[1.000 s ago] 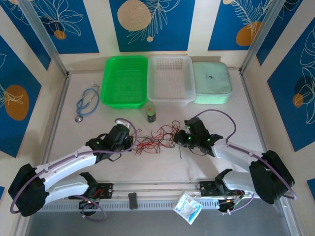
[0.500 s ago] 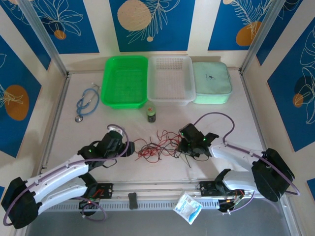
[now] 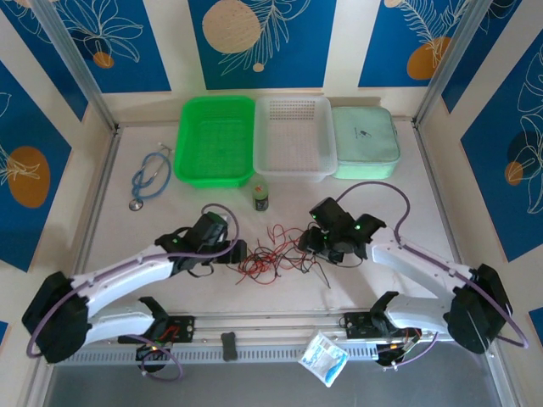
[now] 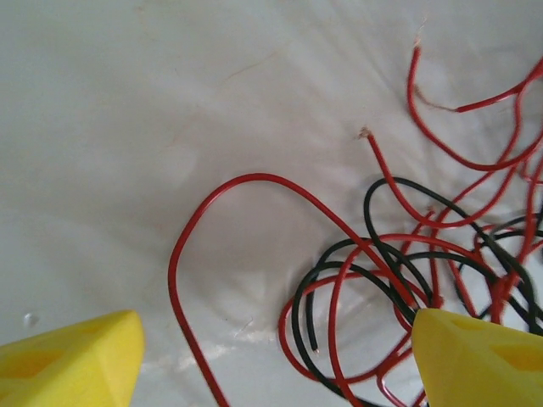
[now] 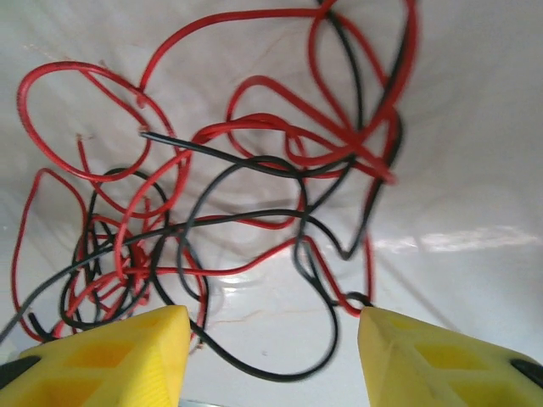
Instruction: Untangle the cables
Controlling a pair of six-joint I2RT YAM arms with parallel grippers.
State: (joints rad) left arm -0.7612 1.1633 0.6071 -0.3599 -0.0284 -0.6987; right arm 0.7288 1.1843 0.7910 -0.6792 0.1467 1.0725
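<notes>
Two robot arms meet over a tangle of red and black cables (image 3: 273, 252) on a white table (image 3: 382, 208)
From above, the cables lie in a loose knot at the middle of the table, with the left gripper (image 3: 240, 251) at their left end and the right gripper (image 3: 310, 242) at their right. Along the far edge sit a green basket (image 3: 215, 140), a white basket (image 3: 293, 136) and a mint case (image 3: 366, 142), with a blue stethoscope (image 3: 148, 178) to the far left. Left wrist camera: the yellow fingers (image 4: 76, 360) stand wide apart, gripping nothing (a red loop and black coils lie on the table between them). Right wrist camera: the yellow fingers (image 5: 110, 352) are clearly parted and empty, with crossed red and black strands on the table between and past them
</notes>
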